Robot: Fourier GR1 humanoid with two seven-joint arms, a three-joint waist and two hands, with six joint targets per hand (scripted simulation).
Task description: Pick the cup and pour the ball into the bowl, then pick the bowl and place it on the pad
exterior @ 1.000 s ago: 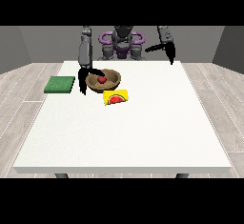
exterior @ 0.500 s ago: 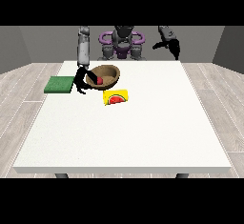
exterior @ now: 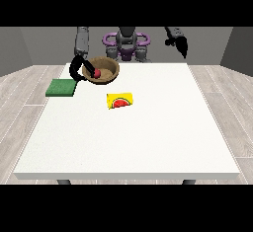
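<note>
A brown bowl [exterior: 106, 68] with a red ball [exterior: 97, 73] inside it hangs tilted above the table's far left part. The hand at the view's left [exterior: 79, 69] has its fingers curled round the bowl's left rim. A flat green pad [exterior: 61, 88] lies on the table just left of and below that hand. A yellow cup [exterior: 120, 100] with a watermelon picture lies on its side in front of the bowl. The hand at the view's right [exterior: 180, 44] is raised high above the table's far right edge, away from everything.
The white table [exterior: 148, 137] stretches wide towards the camera. The robot's purple and grey torso [exterior: 126, 43] stands behind the far edge. Grey plank floor surrounds the table.
The bowl with the ball has been lifted higher off the table and tilted. The hand at the view's right has risen and drawn back.
</note>
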